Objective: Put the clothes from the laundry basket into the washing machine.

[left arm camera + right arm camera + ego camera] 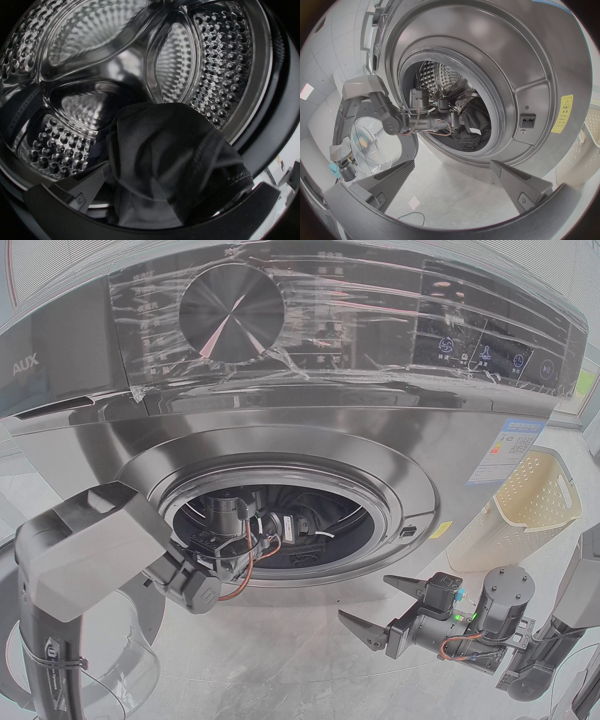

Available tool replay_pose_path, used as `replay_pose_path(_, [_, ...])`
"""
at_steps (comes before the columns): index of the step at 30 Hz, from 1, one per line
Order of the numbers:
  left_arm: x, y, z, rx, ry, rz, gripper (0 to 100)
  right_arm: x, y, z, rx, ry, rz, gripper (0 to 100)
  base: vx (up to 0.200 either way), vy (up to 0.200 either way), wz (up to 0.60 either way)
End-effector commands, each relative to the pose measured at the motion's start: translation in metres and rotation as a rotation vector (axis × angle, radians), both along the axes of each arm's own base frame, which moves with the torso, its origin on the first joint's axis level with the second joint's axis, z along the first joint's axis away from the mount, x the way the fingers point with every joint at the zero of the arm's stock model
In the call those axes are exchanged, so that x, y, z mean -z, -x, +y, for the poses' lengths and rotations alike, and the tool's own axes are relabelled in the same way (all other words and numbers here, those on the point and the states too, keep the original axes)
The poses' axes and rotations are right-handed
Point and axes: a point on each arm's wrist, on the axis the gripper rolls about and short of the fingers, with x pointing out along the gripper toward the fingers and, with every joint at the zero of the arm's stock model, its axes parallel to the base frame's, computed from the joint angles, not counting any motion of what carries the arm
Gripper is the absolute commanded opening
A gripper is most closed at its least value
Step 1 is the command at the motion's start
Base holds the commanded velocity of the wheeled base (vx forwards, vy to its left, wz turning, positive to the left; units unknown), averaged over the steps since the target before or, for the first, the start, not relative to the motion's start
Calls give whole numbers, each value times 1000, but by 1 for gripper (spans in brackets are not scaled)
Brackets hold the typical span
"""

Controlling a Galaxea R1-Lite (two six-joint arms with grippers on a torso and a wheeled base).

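Note:
The washing machine (375,446) stands with its door open. My left arm reaches through the drum opening (275,527), and my left gripper (153,165) is inside the steel drum (93,62). One of its fingers (93,179) shows, set wide. A dark garment (168,156) lies over the other finger and hides it. From the right wrist the same dark garment (472,125) sits at the drum's mouth beside the left gripper (453,117). My right gripper (364,597) hangs open and empty over the floor in front of the machine. The cream laundry basket (531,509) stands to the machine's right.
The round glass door (119,646) swings open at the machine's left, beside my left arm. Grey tiled floor (281,652) lies in front of the machine. The basket (581,150) is close to the machine's right side.

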Motion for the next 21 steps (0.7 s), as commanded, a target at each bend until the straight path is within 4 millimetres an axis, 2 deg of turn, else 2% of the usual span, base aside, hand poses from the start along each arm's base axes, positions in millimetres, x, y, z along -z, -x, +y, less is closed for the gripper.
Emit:
replay_pose_path(1, [-28, 48, 13, 80, -38, 15, 100, 1, 0, 1, -1, 3, 3, 100, 0, 0, 0])
replay_pose_path(2, [-28, 49, 13, 81, -42, 16, 100, 1, 0, 0, 0, 3, 3, 100, 0, 0, 0])
replay_pose_path(5, [-8, 65, 18, 142, -110, 66, 100, 1, 0, 1, -1, 4, 4, 100, 0, 0, 0])
replay_pose_path(10, [3, 74, 16, 170, -145, 87, 100, 2, 0, 0, 0, 5, 5, 100, 0, 0, 0])
replay_pose_path(15, [0, 72, 11, 184, -127, 56, 100, 2, 0, 0, 0, 4, 6, 100, 0, 0, 0])
replay_pose_path(19, [-9, 73, 6, 212, -98, 13, 100, 2, -1, 1, 0, 5, 7, 100, 0, 0, 0])
replay_pose_path(21, [-17, 65, 1, 212, -61, -34, 100, 3, -1, 1, 0, 6, 8, 100, 0, 0, 0])
